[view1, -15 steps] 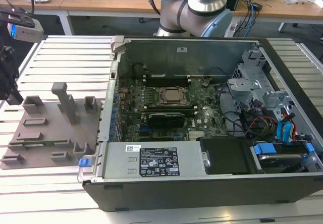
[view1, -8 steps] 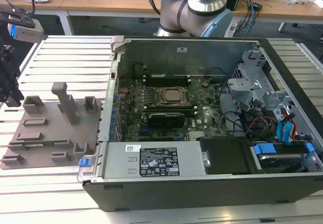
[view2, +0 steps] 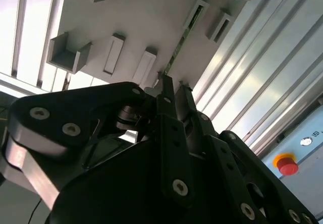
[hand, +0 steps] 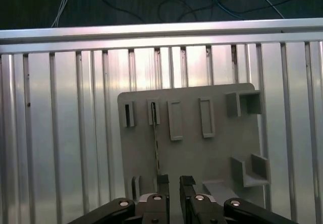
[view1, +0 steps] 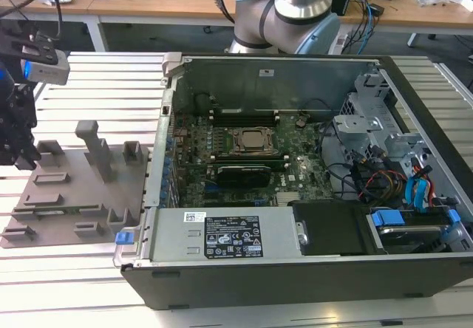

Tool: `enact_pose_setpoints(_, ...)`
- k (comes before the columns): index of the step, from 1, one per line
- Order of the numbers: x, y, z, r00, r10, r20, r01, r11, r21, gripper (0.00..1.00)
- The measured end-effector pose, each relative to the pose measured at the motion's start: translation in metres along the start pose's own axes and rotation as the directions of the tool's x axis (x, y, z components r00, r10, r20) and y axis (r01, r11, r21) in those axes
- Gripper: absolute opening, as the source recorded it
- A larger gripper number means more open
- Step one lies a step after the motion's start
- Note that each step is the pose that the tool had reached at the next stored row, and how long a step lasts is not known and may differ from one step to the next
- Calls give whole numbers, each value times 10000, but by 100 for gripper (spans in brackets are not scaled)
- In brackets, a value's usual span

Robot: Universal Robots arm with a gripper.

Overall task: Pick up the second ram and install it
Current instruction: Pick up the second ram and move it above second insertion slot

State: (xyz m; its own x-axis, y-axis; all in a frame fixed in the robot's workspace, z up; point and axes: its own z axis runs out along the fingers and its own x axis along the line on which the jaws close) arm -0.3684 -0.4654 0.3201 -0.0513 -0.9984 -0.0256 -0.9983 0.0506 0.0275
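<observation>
The second ram (hand: 155, 148) is a thin dark-green stick standing on its edge in a slot of the flat grey plate (hand: 202, 158). In the second wrist view its green edge (view2: 177, 52) runs away from the fingertips (view2: 167, 90). My gripper (hand: 174, 183) hovers above one end of the stick, its two black fingers a narrow gap apart with only bare plate showing between them. The stick lies just beside one finger (hand: 162, 181), not between the two. In the exterior view the gripper (view1: 24, 156) hangs over the far edge of the plate (view1: 74, 195) on that view's left.
An open computer case (view1: 295, 269) lies on the exterior view's right, with the motherboard and its CPU socket (view1: 251, 142) exposed, a black card (view1: 238, 174) near it, and drive cables (view1: 414, 188). Upright grey blocks (view1: 96, 147) rise from the plate. The slatted metal table (hand: 60, 133) surrounds it.
</observation>
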Motion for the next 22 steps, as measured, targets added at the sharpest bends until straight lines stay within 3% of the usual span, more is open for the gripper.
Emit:
enact_pose_setpoints(3,40,-5,96,10000,0,2,0,10000,2,24)
enact_pose_setpoints(19,61,-19,558,10000,0,-3,0,10000,2,24)
enact_pose_setpoints(22,94,-23,657,10000,-2,-3,2,10000,3,24)
